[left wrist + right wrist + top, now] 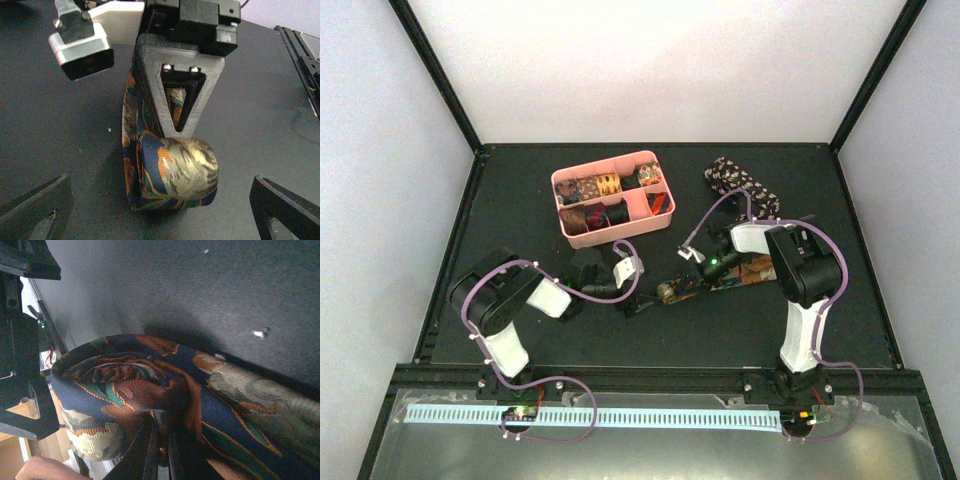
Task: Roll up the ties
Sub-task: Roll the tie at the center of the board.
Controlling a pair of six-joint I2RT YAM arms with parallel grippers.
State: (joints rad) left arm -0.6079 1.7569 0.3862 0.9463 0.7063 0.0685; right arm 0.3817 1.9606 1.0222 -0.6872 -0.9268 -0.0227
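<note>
Just ahead of the left claw [160,184], whose fingers are spread wide and hold nothing, sits the rolled end of a navy, orange and gold tie [175,172]. The right claw [161,442] is clenched on that tie's fabric farther along, on the black table [840,320]. Beyond lie a black speckled tie [740,180] and a pink tray [620,237] of rolled ties [590,188].
</note>
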